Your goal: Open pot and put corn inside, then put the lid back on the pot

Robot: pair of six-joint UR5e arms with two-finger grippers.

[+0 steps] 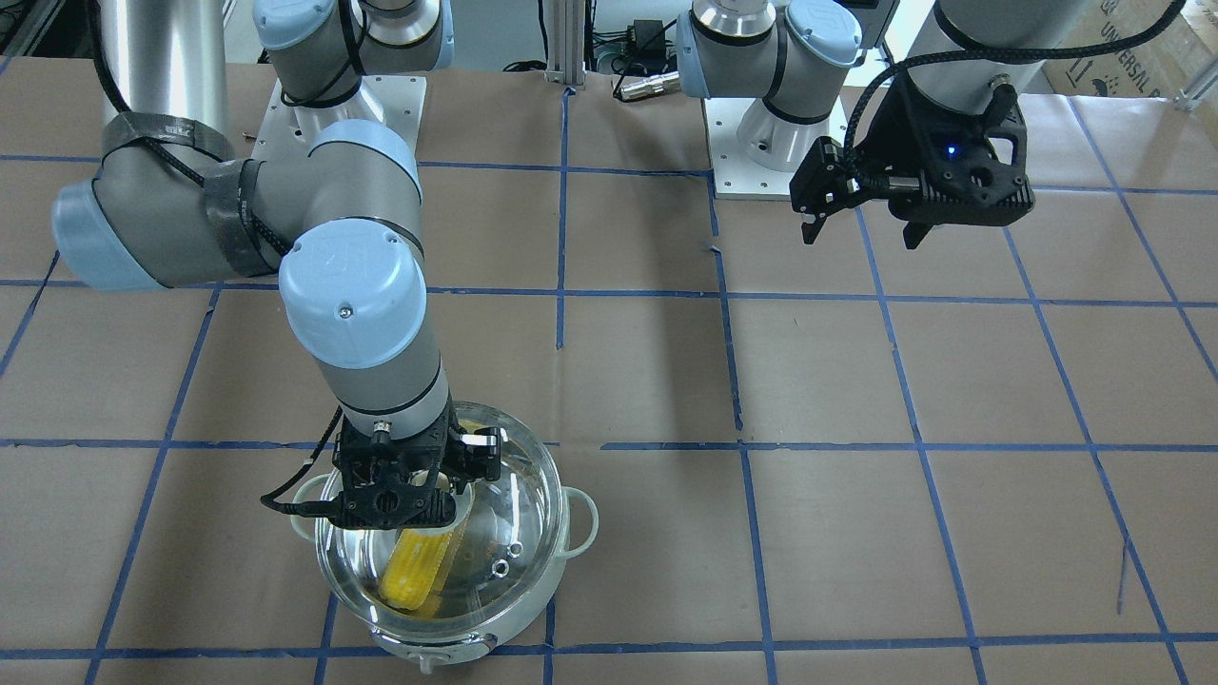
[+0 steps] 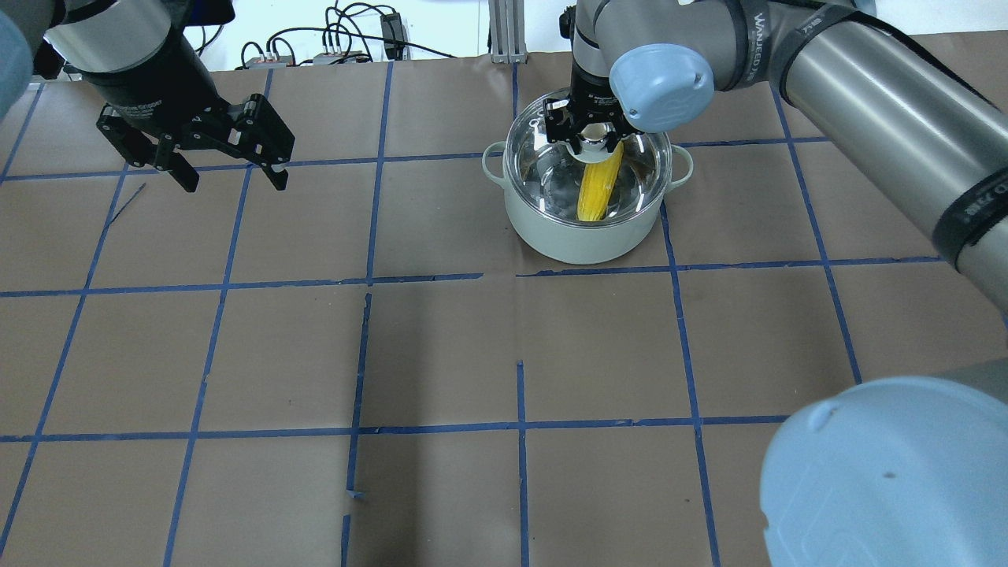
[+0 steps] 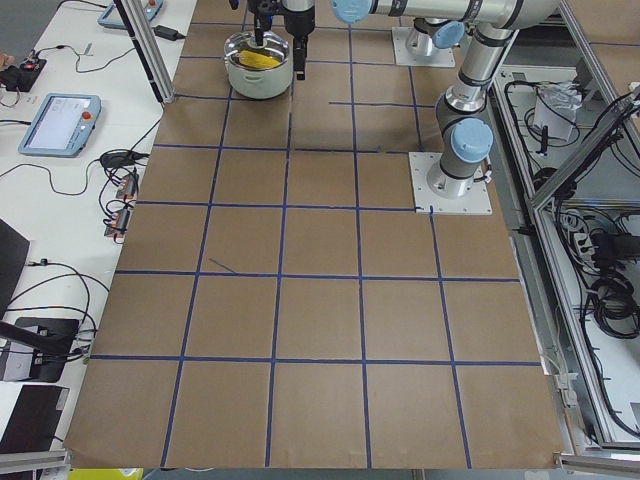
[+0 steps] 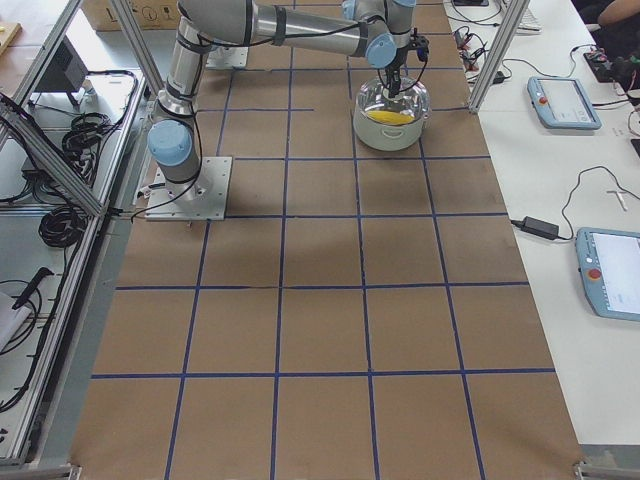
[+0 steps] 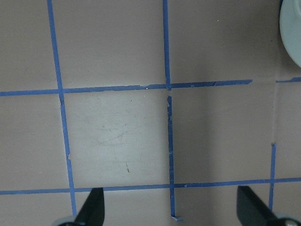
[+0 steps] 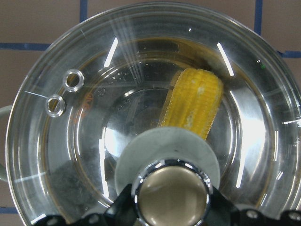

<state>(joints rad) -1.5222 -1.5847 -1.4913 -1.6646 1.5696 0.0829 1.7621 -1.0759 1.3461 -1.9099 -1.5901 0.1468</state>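
Glass lid (image 6: 249,117) seated on pale pot (image 2: 579,236), corn cob (image 6: 195,101) inside, right gripper (image 2: 596,140) clamped on knob (image 6: 171,195), left gripper (image 2: 234,181) spread wide above far-left table (image 2: 472,354)

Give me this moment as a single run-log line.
corn inside pot | lid over pot, seating unclear | right gripper shut on knob | left gripper open above table

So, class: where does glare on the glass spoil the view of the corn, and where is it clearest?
Right wrist view: white glare streaks cross the lid, but the corn is sharp. Overhead view: little glare, corn clear. Side views: the pot is too small for detail.
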